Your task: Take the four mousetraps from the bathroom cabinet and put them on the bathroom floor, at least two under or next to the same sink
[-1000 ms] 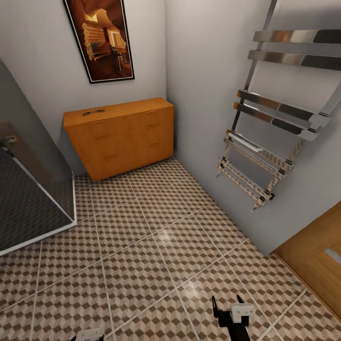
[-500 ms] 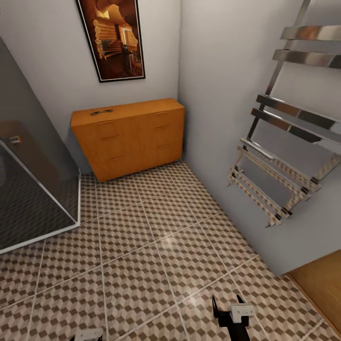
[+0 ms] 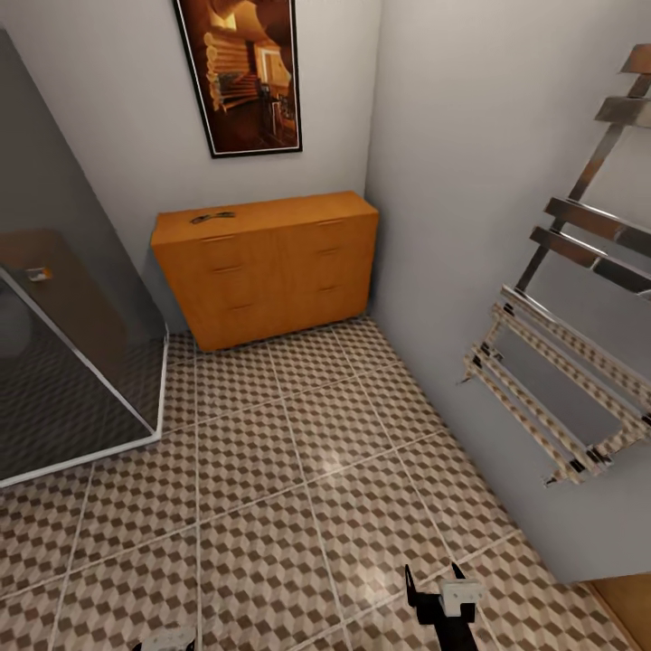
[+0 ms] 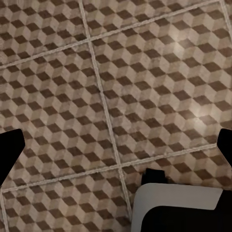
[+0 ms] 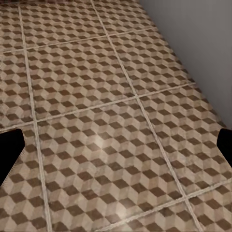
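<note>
The orange-brown cabinet point(image 3: 271, 262) stands against the far wall in the room's corner, its drawers shut. On its flat top near the left end lies a small dark flat shape point(image 3: 212, 217), too small to tell whether it is the mousetraps. The bathroom floor point(image 3: 298, 470) of cube-pattern tiles spreads between me and the cabinet. My right gripper point(image 3: 432, 579) hangs low at the head view's lower edge, open and holding nothing. In the wrist views both the right gripper point(image 5: 116, 145) and the left gripper point(image 4: 116, 150) have their fingers wide apart over bare tiles.
A glass shower enclosure point(image 3: 72, 362) takes up the left side. On the right wall hangs a chrome towel rail point(image 3: 579, 362), jutting into the room. A framed picture point(image 3: 244, 72) hangs above the cabinet. A strip of wooden door point(image 3: 624, 606) shows at the lower right.
The whole head view has shifted: cabinet, picture and towel rail all sit further right in the picture, so the camera has moved. Both grippers keep their place in the view.
</note>
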{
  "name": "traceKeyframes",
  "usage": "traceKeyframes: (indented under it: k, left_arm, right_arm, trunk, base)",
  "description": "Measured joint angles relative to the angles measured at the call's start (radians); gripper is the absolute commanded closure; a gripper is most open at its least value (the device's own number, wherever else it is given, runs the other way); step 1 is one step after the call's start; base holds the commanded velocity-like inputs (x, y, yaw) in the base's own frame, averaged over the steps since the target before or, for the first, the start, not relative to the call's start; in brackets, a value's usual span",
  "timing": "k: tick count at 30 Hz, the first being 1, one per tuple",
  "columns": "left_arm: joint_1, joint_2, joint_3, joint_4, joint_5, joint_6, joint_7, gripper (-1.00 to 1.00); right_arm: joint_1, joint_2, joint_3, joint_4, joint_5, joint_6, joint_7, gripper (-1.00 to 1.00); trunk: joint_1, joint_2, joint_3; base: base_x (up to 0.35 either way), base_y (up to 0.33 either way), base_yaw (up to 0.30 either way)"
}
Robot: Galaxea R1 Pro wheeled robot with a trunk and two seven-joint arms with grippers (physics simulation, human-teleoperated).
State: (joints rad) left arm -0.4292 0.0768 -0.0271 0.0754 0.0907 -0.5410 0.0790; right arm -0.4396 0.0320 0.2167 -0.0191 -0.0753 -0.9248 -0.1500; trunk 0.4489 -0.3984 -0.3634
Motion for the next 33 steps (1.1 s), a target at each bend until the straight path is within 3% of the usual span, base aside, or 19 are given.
traceKeyframes:
  k: [7, 33]
  left_arm:
    - [0.000, 0.000, 0.000, 0.000, 0.000, 0.000, 0.001, -1.00]
    - [0.000, 0.000, 0.000, 0.000, 0.000, 0.001, 0.001, -1.00]
  right_arm:
    - [0.000, 0.000, 0.000, 0.001, 0.000, 0.000, 0.000, -1.00]
    - [0.000, 0.000, 0.000, 0.001, 0.000, 0.000, 0.000, -1.00]
  trunk:
    - [0.000, 0.000, 0.008]
    - [0.001, 0.000, 0.042]
  base:
    - [0.151, 0.000, 0.168]
    - [0.004, 0.000, 0.170]
